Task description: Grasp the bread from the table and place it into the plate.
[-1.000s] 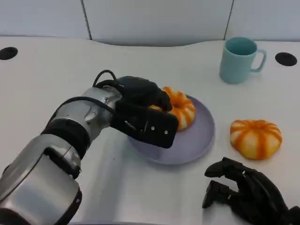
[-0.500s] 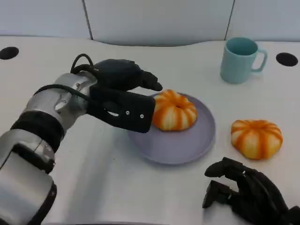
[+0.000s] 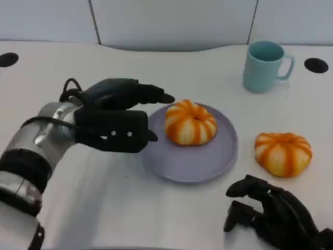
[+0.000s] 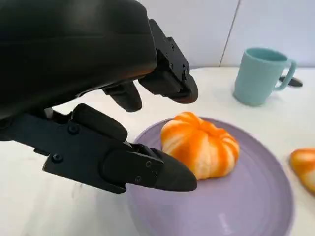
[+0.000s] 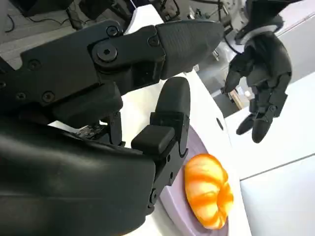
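An orange-and-white striped bread lies on the lilac plate, toward its far side. My left hand hovers just left of the plate, fingers stretched toward the bread and apart from it, holding nothing. The left wrist view shows the same bread on the plate, beyond the spread fingertips. A second striped bread sits on the table right of the plate. My right hand rests near the table's front right edge, fingers loosely bent, with nothing in it.
A teal mug stands at the back right, handle pointing right. Two black round holes mark the table's far corners. In the right wrist view a bread lies by the plate's edge.
My left hand has let go of the bread and drawn back to the left, off the plate. The bread stays on the plate. The right hand has not moved.
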Available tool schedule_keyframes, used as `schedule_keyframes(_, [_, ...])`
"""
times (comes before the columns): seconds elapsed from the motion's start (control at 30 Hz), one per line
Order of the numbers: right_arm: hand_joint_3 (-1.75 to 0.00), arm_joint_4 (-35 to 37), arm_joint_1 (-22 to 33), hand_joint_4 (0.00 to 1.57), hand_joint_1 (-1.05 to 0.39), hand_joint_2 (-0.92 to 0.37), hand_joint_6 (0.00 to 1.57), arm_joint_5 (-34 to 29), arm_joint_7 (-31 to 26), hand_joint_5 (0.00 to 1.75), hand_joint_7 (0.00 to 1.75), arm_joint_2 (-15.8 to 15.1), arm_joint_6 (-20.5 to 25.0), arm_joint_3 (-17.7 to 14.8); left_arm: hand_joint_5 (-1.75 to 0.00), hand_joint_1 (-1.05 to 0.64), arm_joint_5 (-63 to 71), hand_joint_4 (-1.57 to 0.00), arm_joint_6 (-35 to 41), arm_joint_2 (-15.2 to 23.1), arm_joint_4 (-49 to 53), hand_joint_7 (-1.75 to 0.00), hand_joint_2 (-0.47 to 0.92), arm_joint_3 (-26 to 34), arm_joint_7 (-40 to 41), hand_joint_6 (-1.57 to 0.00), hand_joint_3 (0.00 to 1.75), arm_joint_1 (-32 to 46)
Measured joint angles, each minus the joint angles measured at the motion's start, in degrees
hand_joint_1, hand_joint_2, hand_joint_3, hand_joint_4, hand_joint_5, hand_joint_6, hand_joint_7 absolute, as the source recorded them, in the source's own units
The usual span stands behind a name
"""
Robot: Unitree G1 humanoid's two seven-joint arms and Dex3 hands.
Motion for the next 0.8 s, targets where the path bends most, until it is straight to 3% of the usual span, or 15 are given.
schedule_keyframes(0.2, [-0.2,0.52,-0.38,0.67,-0.54,-0.92,0.7,0.01,0.17,1.46,0.98,-0.03,-0.08,-0.07,-1.02,-0.63,-5.13,-0.23,-2.75,0.07,-1.76,-0.03,0.92,4.13,-0.41,-0.57,0.23,3.8])
schedule_keyframes(0.5, [-0.22,1.57,-0.73,0.65,-0.54,-0.92,0.67,0.0,0.85,1.47,0.99,-0.04,-1.0,-0.28,-1.18,-0.54,-12.98,-0.19,-9.32,0.0,-6.03,-0.04,0.92,10.1,-1.41,-0.59,0.21,11.92])
schedule_keyframes(0.8, [-0.24,2.73,-1.09,0.64,-0.54,-0.92,0.64,-0.04,1.3,1.49,1.01,0.02,-2.74,-0.47,-1.28,-0.5,-17.6,-0.17,-10.66,0.91,-14.8,-0.07,0.92,13.89,-3.69,-0.62,0.18,18.85])
